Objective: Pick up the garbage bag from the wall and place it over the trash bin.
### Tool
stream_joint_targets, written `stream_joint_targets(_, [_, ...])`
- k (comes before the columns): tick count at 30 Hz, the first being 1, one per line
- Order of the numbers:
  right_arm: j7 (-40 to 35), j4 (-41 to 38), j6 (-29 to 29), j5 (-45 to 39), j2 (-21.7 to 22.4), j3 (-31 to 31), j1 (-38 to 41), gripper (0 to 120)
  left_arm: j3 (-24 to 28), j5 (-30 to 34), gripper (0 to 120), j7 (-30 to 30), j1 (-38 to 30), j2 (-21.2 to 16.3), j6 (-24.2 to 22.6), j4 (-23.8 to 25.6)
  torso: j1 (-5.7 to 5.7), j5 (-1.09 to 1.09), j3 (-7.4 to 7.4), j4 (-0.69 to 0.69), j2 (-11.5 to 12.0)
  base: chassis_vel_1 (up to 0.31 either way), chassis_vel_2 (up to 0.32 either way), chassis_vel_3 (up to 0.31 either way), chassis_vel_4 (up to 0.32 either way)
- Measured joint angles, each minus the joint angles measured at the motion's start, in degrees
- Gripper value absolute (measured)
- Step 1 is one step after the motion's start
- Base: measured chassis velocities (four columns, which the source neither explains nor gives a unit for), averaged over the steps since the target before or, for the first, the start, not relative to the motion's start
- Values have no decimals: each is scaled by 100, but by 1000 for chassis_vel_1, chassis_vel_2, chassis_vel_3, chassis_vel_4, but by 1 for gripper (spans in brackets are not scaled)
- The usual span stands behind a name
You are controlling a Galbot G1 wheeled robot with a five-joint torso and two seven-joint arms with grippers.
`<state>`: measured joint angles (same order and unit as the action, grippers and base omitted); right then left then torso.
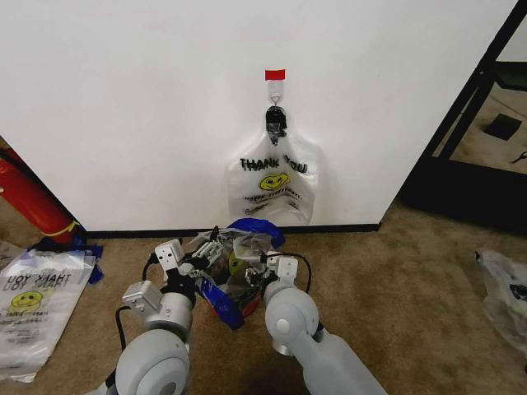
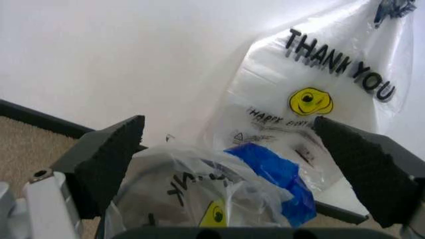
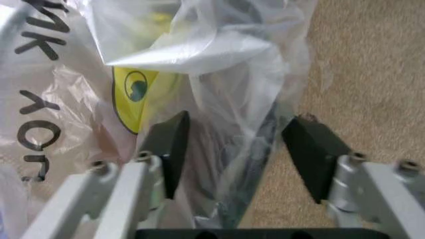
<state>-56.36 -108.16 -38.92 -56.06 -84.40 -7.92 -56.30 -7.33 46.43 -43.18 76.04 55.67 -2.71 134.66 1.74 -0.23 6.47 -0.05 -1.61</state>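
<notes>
The garbage bag (image 1: 272, 185), see-through with "THANK YOU" lettering and a yellow smiley, hangs from a hook under a red tape strip (image 1: 274, 75) on the white wall (image 1: 148, 107). In the left wrist view the garbage bag (image 2: 319, 99) hangs beyond the fingers. On the carpet below stands the trash bin (image 1: 222, 290), draped in crumpled clear plastic with a blue piece (image 1: 251, 227) on its far side. My left gripper (image 1: 202, 259) is open at the bin's left side. On the opposite side, my right gripper (image 1: 263, 267) is half open and closing, its pads (image 3: 169, 144) straddling a fold of the bin's plastic (image 3: 226, 99).
A long red cylinder (image 1: 29, 197) leans at the wall's left. A flat printed bag (image 1: 33, 296) lies on the carpet at the left, another bag (image 1: 504, 288) at the right edge. A black frame (image 1: 461, 123) stands at the wall's right corner.
</notes>
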Motion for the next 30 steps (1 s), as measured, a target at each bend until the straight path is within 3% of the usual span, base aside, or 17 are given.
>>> stream_joint_targets(13, [-251, 198, -99, -114, -85, 9, 108, 3, -51, 67, 100, -33, 130, 55, 5, 63, 0, 0, 0, 0, 0, 0, 0, 0, 0])
stream_joint_targets(25, [204, -263, 196, 307, 153, 221, -240, 2, -52, 44, 100, -1, 141, 34, -55, 177, 0, 0, 0, 0, 0, 0, 0, 0, 0])
stream_joint_targets(30, [720, -802, 405, 629, 470, 637, -653, 2, 5, 128, 100, 394, -70, -389, -280, 330, 0, 1, 0, 0, 0, 0, 0, 0, 0])
